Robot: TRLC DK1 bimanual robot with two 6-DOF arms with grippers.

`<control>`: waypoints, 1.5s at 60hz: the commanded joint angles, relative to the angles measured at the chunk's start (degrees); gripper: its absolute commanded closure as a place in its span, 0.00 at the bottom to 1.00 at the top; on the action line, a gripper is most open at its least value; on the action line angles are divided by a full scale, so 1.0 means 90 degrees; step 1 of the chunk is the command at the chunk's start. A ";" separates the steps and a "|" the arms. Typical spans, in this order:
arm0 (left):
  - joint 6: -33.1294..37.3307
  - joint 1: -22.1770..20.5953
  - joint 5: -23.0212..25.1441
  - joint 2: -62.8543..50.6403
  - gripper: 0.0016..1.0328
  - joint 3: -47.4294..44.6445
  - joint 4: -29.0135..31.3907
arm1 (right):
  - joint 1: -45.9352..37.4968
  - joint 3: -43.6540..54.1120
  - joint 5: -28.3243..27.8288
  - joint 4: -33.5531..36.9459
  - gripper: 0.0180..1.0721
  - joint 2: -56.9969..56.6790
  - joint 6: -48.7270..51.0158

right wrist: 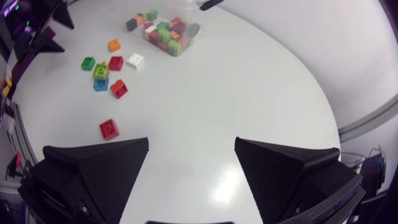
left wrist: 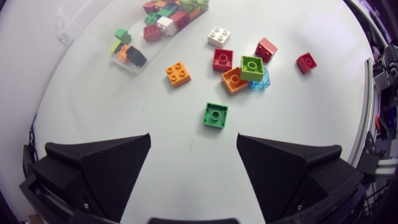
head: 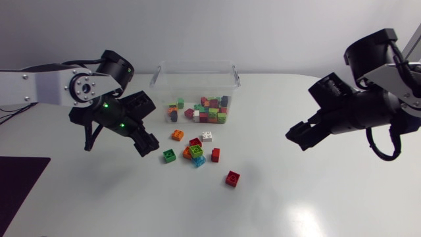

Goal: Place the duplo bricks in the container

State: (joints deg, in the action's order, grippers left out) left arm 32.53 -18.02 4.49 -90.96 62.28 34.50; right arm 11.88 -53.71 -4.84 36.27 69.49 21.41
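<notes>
While my left gripper (left wrist: pixel 193 142) hangs wide open and empty, a green brick (left wrist: pixel 215 116) lies just ahead of its fingers.
Closing off-centre may push it away; beyond, the piled bricks (left wrist: pixel 249 70) could scatter before the container (head: pixel 197 64). My right gripper (right wrist: pixel 191 144) is wide open too. I can read no writing.

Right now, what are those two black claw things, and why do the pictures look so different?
They belong to two robot arms at a white table. One picture looks down from above; the other two come from cameras on each arm's wrist. The left black wedge-fingered gripper and the right gripper are both open and hold nothing. A clear plastic container holds many coloured toy bricks. More loose bricks lie on the table beside it; a small green brick sits just ahead of the left gripper.
</notes>
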 commanded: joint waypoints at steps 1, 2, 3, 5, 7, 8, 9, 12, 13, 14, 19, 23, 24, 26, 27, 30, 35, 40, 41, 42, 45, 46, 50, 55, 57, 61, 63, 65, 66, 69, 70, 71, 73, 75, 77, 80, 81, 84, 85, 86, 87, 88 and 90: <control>0.0477 -0.0088 0.0116 -0.0460 0.07 0.0316 0.0151 | 0.0252 0.0109 0.0030 0.0081 0.05 0.0023 0.0707; 0.0516 -0.0097 0.0126 -0.0528 0.07 0.0345 0.0170 | 0.0301 0.0148 -0.0019 0.0003 0.05 0.0003 0.0736; 0.0565 -0.0097 0.0136 -0.0606 0.07 0.0375 0.0190 | 0.0340 0.0148 -0.0038 0.0023 0.05 0.0013 0.0776; 0.0614 -0.0127 0.0136 -0.0694 0.07 0.0414 0.0210 | 0.0477 0.0089 -0.0155 0.0150 0.05 0.0091 0.0805; 0.0702 -0.0156 0.0155 -0.0860 0.07 0.0502 0.0249 | 0.0575 0.0001 -0.0302 0.0335 0.05 0.0208 0.0805; 0.0741 -0.0175 0.0155 -0.0939 0.07 0.0551 0.0268 | 0.0584 -0.0038 -0.0370 0.0403 0.05 0.0267 0.0805; 0.0750 -0.0175 0.0155 -0.0997 0.08 0.0590 0.0278 | 0.0604 -0.0047 -0.0409 0.0433 0.05 0.0296 0.0805; 0.0838 -0.0185 0.0165 -0.1183 0.10 0.0746 0.0376 | 0.0731 -0.0067 -0.0439 0.0452 0.05 0.0403 0.0815; 0.0838 -0.0185 0.0165 -0.1251 0.10 0.0814 0.0415 | 0.0770 -0.0077 -0.0439 0.0462 0.05 0.0423 0.0815; 0.0838 -0.0175 0.0165 -0.1329 0.10 0.0883 0.0454 | 0.0838 -0.0087 -0.0439 0.0491 0.05 0.0472 0.0824; 0.0897 -0.0185 0.0165 -0.1671 0.13 0.1166 0.0678 | 0.1014 -0.0106 -0.0419 0.0491 0.05 0.0677 0.0815; 0.0897 -0.0254 0.0165 -0.1837 0.16 0.1263 0.0737 | 0.1082 -0.0135 -0.0400 0.0442 0.05 0.0843 0.0805; 0.0907 -0.0273 0.0165 -0.1886 0.16 0.1283 0.0737 | 0.1092 -0.0155 -0.0400 0.0442 0.05 0.0911 0.0805; 0.0897 -0.0293 0.0165 -0.1964 0.17 0.1322 0.0737 | 0.1121 -0.0174 -0.0390 0.0433 0.05 0.0989 0.0805; 0.0887 -0.0312 0.0165 -0.2032 0.17 0.1361 0.0737 | 0.1131 -0.0184 -0.0390 0.0433 0.05 0.1028 0.0795; 0.0877 -0.0322 0.0165 -0.2101 0.19 0.1410 0.0766 | 0.1151 -0.0194 -0.0380 0.0423 0.05 0.1097 0.0795; 0.0897 -0.0371 0.0165 -0.2315 0.20 0.1576 0.0903 | 0.1258 -0.0204 -0.0321 0.0384 0.05 0.1253 0.0785; 0.0907 -0.0420 0.0165 -0.2472 0.24 0.1664 0.0922 | 0.1336 -0.0194 -0.0224 0.0296 0.05 0.1419 0.0756; 0.0907 -0.0420 0.0165 -0.2491 0.24 0.1674 0.0922 | 0.1346 -0.0194 -0.0214 0.0286 0.05 0.1439 0.0756; 0.0907 -0.0429 0.0165 -0.2550 0.24 0.1703 0.0922 | 0.1366 -0.0184 -0.0214 0.0267 0.05 0.1448 0.0756; 0.0897 -0.0420 0.0126 -0.2638 0.24 0.1761 0.0922 | 0.1395 -0.0174 -0.0204 0.0237 0.05 0.1478 0.0756; 0.0887 -0.0420 0.0077 -0.2716 0.24 0.1810 0.0922 | 0.1405 -0.0165 -0.0185 0.0228 0.05 0.1487 0.0756; 0.0887 -0.0420 0.0019 -0.2853 0.29 0.1898 0.0932 | 0.1414 -0.0165 -0.0155 0.0159 0.05 0.1556 0.0746; 0.0877 -0.0410 -0.0001 -0.3038 0.37 0.1996 0.0942 | 0.1424 -0.0165 -0.0155 0.0081 0.05 0.1673 0.0756; 0.0877 -0.0410 -0.0021 -0.3077 0.40 0.2025 0.0952 | 0.1424 -0.0165 -0.0155 0.0052 0.05 0.1702 0.0756; 0.0809 -0.0371 -0.0030 -0.3233 0.48 0.2201 0.1127 | 0.1463 -0.0174 -0.0155 -0.0017 0.06 0.1868 0.0776; 0.0799 -0.0361 -0.0030 -0.3282 0.51 0.2269 0.1245 | 0.1483 -0.0194 -0.0155 -0.0026 0.08 0.1917 0.0776; 0.0780 -0.0341 -0.0030 -0.3351 0.54 0.2386 0.1440 | 0.1512 -0.0204 -0.0155 -0.0046 0.10 0.1985 0.0785; 0.0750 -0.0341 -0.0030 -0.3399 0.56 0.2445 0.1557 | 0.1541 -0.0223 -0.0155 -0.0065 0.11 0.2044 0.0785; 0.0750 -0.0332 -0.0040 -0.3429 0.58 0.2504 0.1684 | 0.1610 -0.0262 -0.0155 -0.0104 0.11 0.2151 0.0785; 0.0750 -0.0332 -0.0040 -0.3419 0.60 0.2504 0.1694 | 0.1639 -0.0282 -0.0155 -0.0104 0.11 0.2181 0.0785; 0.0750 -0.0332 -0.0040 -0.3409 0.60 0.2484 0.1704 | 0.1659 -0.0292 -0.0155 -0.0114 0.11 0.2220 0.0785; 0.0750 -0.0341 -0.0040 -0.3390 0.60 0.2435 0.1723 | 0.1727 -0.0340 -0.0165 -0.0104 0.11 0.2317 0.0776; 0.0760 -0.0361 -0.0050 -0.3351 0.61 0.2406 0.1733 | 0.1786 -0.0379 -0.0165 -0.0104 0.11 0.2405 0.0766; 0.0770 -0.0361 -0.0060 -0.3273 0.62 0.2386 0.1801 | 0.1883 -0.0438 -0.0165 -0.0104 0.11 0.2523 0.0756; 0.0750 -0.0341 -0.0060 -0.3155 0.62 0.2426 0.1879 | 0.2000 -0.0497 -0.0175 -0.0095 0.11 0.2659 0.0746; 0.0750 -0.0341 -0.0060 -0.3126 0.62 0.2435 0.1899 | 0.2030 -0.0516 -0.0175 -0.0095 0.11 0.2689 0.0736; 0.0750 -0.0322 -0.0060 -0.2970 0.62 0.2445 0.1987 | 0.2108 -0.0575 -0.0175 -0.0085 0.11 0.2806 0.0707; 0.0760 -0.0322 -0.0060 -0.2892 0.62 0.2445 0.2016 | 0.2147 -0.0594 -0.0175 -0.0085 0.11 0.2855 0.0707; 0.0760 -0.0302 -0.0050 -0.2794 0.62 0.2455 0.2045 | 0.2176 -0.0614 -0.0175 -0.0095 0.11 0.2913 0.0697; 0.0770 -0.0293 -0.0050 -0.2716 0.62 0.2465 0.2075 | 0.2215 -0.0633 -0.0175 -0.0095 0.11 0.2972 0.0697; 0.0770 -0.0283 -0.0050 -0.2706 0.62 0.2474 0.2094 | 0.2235 -0.0653 -0.0175 -0.0095 0.11 0.3021 0.0707; 0.0780 -0.0254 -0.0050 -0.2560 0.62 0.2494 0.2172 | 0.2274 -0.0682 -0.0175 -0.0095 0.11 0.3099 0.0707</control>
State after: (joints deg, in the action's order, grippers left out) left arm 39.07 -21.15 4.19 -118.15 83.00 52.42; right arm 31.42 -58.54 -6.22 35.73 95.11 27.46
